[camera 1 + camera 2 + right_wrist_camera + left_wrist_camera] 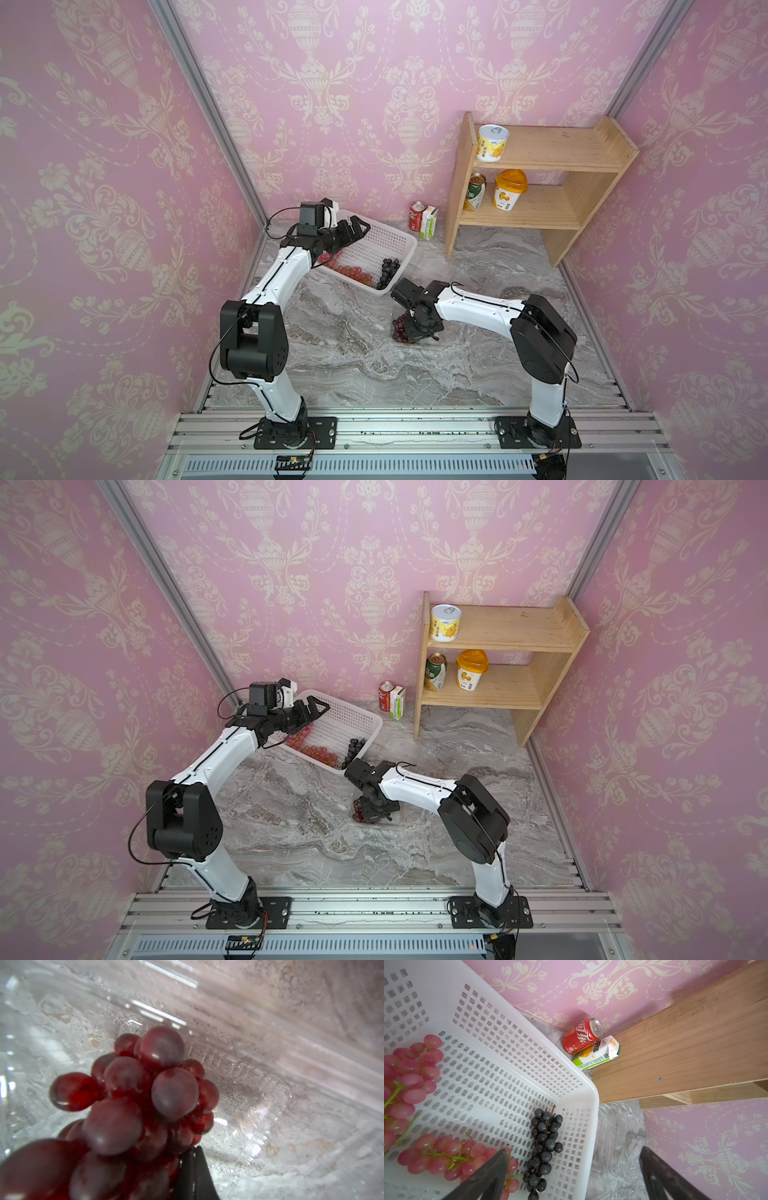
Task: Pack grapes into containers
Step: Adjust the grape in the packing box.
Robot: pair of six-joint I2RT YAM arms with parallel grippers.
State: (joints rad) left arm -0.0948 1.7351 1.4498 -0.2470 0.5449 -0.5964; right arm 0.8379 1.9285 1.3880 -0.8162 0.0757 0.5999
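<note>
A white perforated basket at the back left holds two light pink-red bunches of grapes and a near-black bunch. My left gripper hovers over the basket, open and empty, and its fingers straddle the basket's rim in the left wrist view. At mid-table my right gripper points down, shut on a dark red bunch of grapes, with the bunch hanging just above the floor of a transparent container. In a top view that bunch shows beside the wrist. Another clear container lies right of the basket.
A wooden shelf stands at the back right with a yellow tub on top, and a green can and an orange-lidded tub below. A red can and a carton stand by the back wall.
</note>
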